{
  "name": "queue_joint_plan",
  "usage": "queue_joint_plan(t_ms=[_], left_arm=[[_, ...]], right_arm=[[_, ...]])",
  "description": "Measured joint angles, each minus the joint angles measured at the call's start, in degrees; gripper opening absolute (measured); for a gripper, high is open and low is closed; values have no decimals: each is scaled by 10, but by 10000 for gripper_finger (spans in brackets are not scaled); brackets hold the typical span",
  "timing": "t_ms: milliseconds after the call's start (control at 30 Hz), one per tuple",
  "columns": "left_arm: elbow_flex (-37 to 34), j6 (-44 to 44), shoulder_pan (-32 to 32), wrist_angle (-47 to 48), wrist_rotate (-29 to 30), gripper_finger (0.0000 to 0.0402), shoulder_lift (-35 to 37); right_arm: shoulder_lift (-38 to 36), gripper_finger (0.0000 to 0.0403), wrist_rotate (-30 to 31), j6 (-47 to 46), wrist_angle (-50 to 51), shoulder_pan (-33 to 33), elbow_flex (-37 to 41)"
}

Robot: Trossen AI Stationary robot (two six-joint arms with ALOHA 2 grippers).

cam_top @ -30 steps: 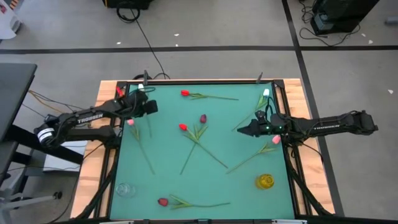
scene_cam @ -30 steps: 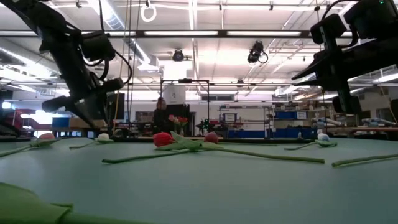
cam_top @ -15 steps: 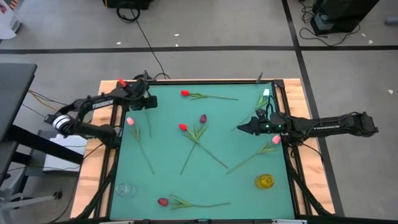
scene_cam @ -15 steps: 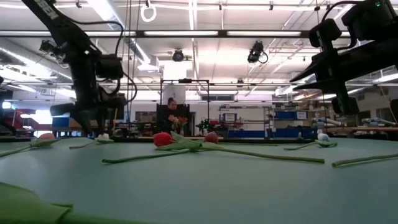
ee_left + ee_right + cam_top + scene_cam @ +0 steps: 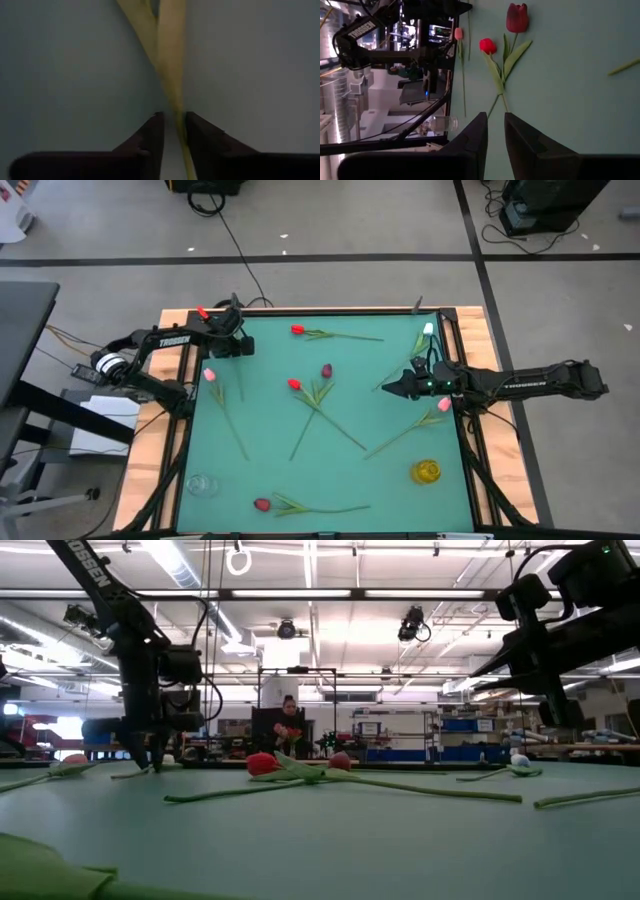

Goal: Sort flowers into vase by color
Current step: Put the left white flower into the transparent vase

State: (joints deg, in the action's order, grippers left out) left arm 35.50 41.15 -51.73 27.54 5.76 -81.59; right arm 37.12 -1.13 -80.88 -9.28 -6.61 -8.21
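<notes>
Several tulips lie flat on the green mat [image 5: 400, 490]: pink [image 5: 209, 374], red [image 5: 297, 330], red [image 5: 294, 384], maroon [image 5: 326, 370], white [image 5: 428, 329], pink [image 5: 442, 406], red [image 5: 262, 504]. My left gripper [image 5: 238, 350] points down at the mat's far left, its tips [image 5: 150, 765] at mat level beside a pale flower head [image 5: 165, 761]. In the left wrist view its open fingers stand close on either side of that flower's stem [image 5: 172, 75]; whether they touch it I cannot tell. My right gripper [image 5: 385, 388] hovers near the right edge, narrowly open and holding nothing [image 5: 495, 117].
A clear glass vase [image 5: 200, 484] stands at the near left corner and a yellow vase [image 5: 427, 471] at the near right. Crossed stems [image 5: 320, 415] fill the mat's middle. A raised frame [image 5: 320, 310] runs round the mat. A person [image 5: 288, 725] shows far behind the table.
My left gripper has sunk to the mat near the far left corner and tipped from a slant to point steeply down over the pale flower's stem. The flowers lie as before.
</notes>
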Motion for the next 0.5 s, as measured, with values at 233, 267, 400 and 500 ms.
queue_joint_plan(t_ms=[233,267,400,500], left_arm=[[-1,-18,0,-11,-2,11,-1],[-1,-18,0,-12,-3,9,-1],[-2,-19,0,-21,-4,10,-1],[-2,-20,0,-22,-12,11,4]], right_arm=[[0,75,15,0,0,0,0],[0,75,22,0,0,0,0],[0,75,49,13,0,0,0],[0,75,48,13,0,0,0]])
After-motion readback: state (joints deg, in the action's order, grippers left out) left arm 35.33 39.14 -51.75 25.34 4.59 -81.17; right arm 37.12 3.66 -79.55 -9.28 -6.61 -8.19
